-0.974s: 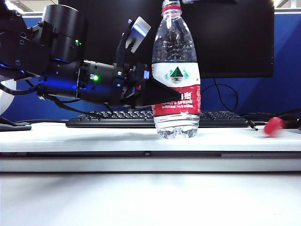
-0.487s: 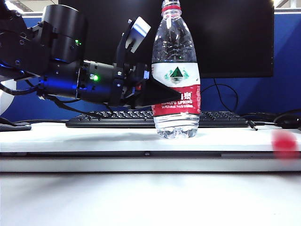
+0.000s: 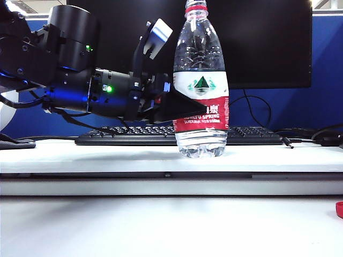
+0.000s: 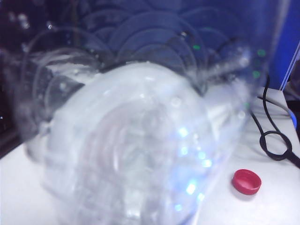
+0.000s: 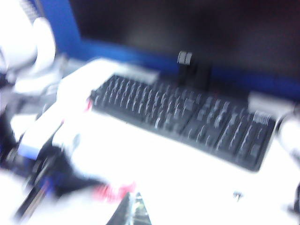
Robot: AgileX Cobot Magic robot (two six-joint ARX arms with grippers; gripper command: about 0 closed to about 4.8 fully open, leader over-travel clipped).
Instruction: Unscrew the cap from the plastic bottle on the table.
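Your plastic bottle (image 3: 201, 91) stands upright near the front edge of the counter (image 3: 107, 152), roughly midway along it, with the black keyboard (image 3: 134, 136) just behind. The left claw (image 3: 182, 107) reaches in level from the left end and is clamped on the bottle at its red-and-white label, jaws narrowed onto the body. The neck is bare, with only the thin red ring below the thread, so the unscrewing looks done. The cap (image 4: 246, 181) lies open side up on a white surface in the left wrist view, near a looped black cable (image 4: 274, 140); in the exterior view only a red sliver (image 3: 339, 209) shows at the frame's right edge, on the lower white surface in front of the counter, probably that cap. The right claw shows only its fingertips, at the bottom of the right wrist view; its wrist camera gives a motion-blurred look over the keyboard, and it reads as fully closed with nothing visibly held. Treat the bottle as light and thin-walled: it will dent and may slop water from the open mouth if squeezed hard, so keep hold at the labelled waist. The cap is tiny, stiff and ribbed; pinch it across its sides.
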